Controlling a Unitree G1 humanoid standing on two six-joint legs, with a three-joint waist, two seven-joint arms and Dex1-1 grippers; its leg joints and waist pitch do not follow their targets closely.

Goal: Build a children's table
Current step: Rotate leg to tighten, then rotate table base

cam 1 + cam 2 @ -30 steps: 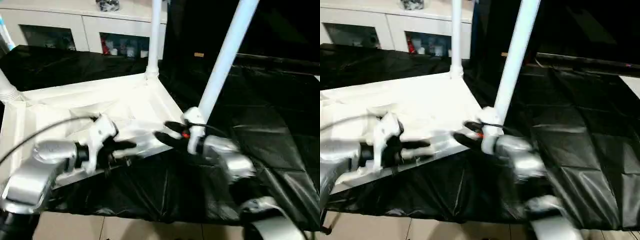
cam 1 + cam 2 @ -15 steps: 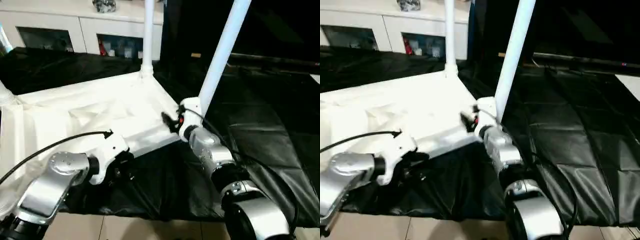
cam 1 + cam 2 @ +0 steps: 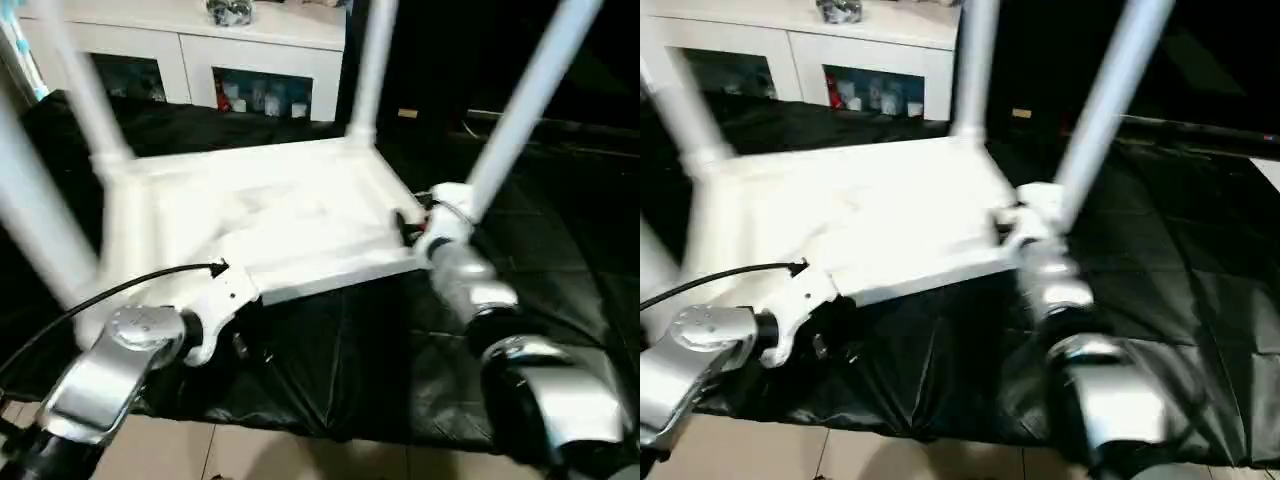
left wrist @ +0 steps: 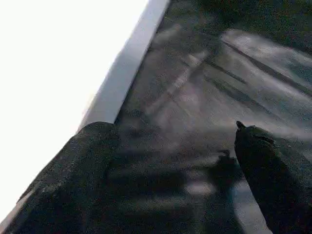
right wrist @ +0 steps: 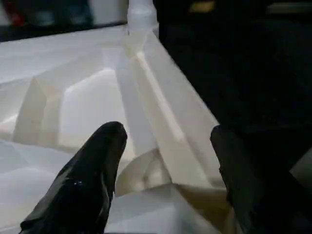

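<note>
children's table (image 3: 270, 215) lies upside down on the black-draped work table (image 3: 560, 300), its ribbed underside facing up and white tapered legs rising from the corner sockets (four legs show in the left eye view, two of them blurred at the left edge). the leg (image 3: 520, 100) at the near right corner stands tilted, and the right gripper (image 5: 161, 165) sits at that corner socket (image 5: 141, 175), its two black fingers spread on either side of the corner, one finger (image 5: 83, 180) over the ribbed underside, the other over the black cloth; no pinch on anything is visible. the left gripper (image 4: 170, 165) hangs just off the tabletop's near edge (image 4: 126, 73) above the black cloth, jaws wide apart and empty. behind the work table stands a white glass-door cabinet (image 3: 200, 50).
</note>
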